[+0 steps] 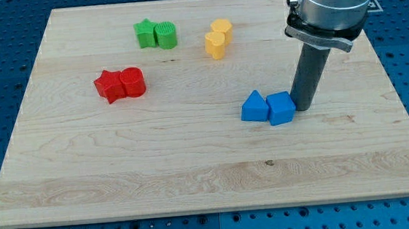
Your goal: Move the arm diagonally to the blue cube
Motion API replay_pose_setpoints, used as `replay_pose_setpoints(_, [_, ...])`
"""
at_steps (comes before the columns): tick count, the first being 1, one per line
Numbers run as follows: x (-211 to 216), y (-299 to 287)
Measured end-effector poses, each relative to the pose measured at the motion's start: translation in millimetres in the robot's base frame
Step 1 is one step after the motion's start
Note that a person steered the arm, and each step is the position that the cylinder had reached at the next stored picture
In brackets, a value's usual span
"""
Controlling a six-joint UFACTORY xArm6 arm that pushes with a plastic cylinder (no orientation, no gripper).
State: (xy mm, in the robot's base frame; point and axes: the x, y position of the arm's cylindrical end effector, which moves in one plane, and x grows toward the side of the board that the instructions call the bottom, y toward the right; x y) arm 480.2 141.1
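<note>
The blue cube (281, 108) sits right of the board's middle, touching a blue triangular block (254, 107) on its left. My tip (303, 107) stands on the board just to the right of the blue cube, touching or almost touching its right side. The dark rod rises from there to the grey arm body at the view's top right.
A red star block (109, 86) and a red cylinder (133, 82) sit together at the left. A green star block (144, 34) and a green cylinder (165, 35) sit at the top. Two yellow blocks (217, 39) sit top middle. The wooden board (194, 166) lies on a blue pegboard table.
</note>
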Motion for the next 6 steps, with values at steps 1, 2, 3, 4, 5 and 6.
replay_pose_setpoints(1, [0.0, 0.0])
replay_pose_setpoints(2, [-23.0, 0.0])
replay_pose_setpoints(3, [-38.6, 1.9])
replay_pose_setpoints(4, [-35.3, 53.4])
replay_pose_setpoints(5, [-11.5, 86.1])
replay_pose_setpoints(6, [25.3, 86.0])
